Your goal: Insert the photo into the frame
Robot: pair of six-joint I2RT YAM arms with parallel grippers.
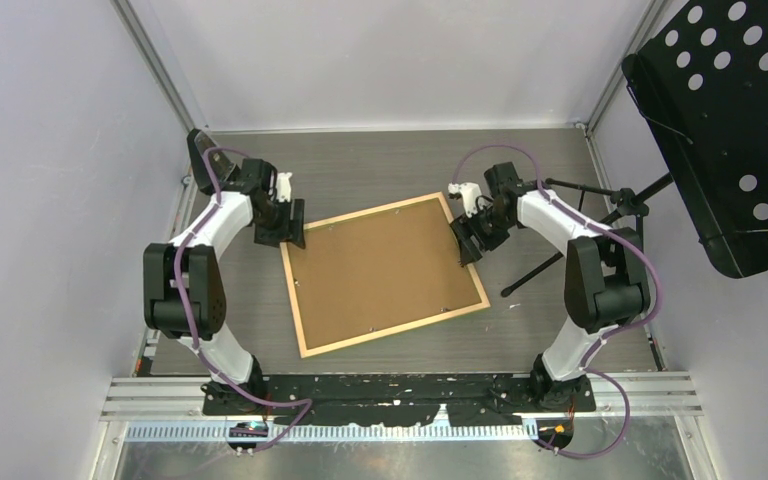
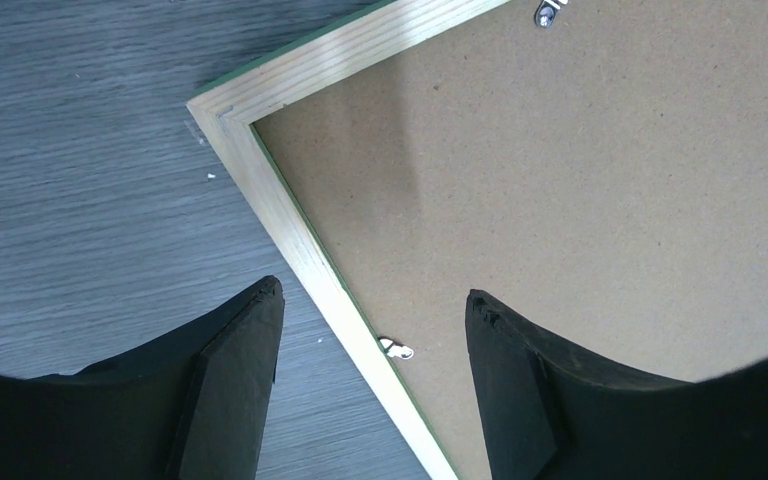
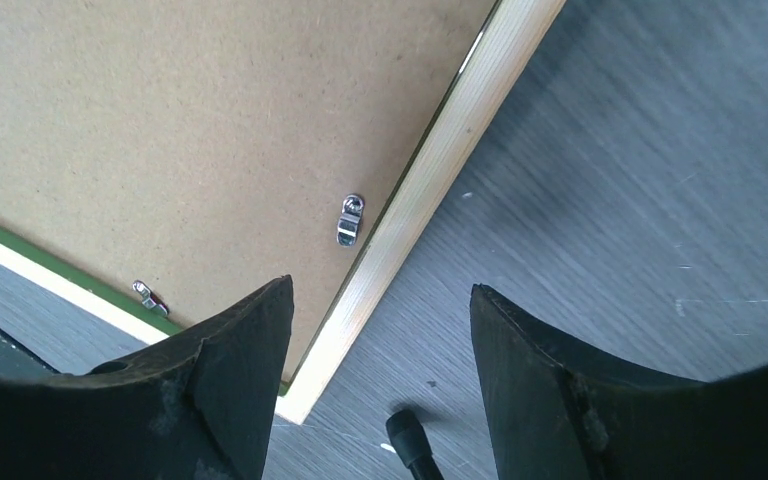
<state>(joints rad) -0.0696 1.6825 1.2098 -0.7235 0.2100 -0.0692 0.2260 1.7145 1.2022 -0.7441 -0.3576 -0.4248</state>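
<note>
The frame [image 1: 396,329] lies back-up on the dark table, a light wood rim around a brown hardboard backing sheet [image 1: 380,268]. The photo is hidden. My left gripper [image 1: 288,235] hovers open over the frame's left edge near the far-left corner. In the left wrist view its fingers straddle the wood rim [image 2: 298,240] and a small metal clip [image 2: 396,349], holding nothing. My right gripper [image 1: 470,245] stands open over the right edge. In the right wrist view the rim [image 3: 443,160], the backing [image 3: 190,120] and a clip [image 3: 350,220] lie below its empty jaws.
A black perforated music stand [image 1: 730,130] leans in at the right. One of its tripod legs [image 1: 545,270] reaches across the table toward the frame, and its rubber foot [image 3: 410,440] shows between my right fingers. Walls close in the table on three sides.
</note>
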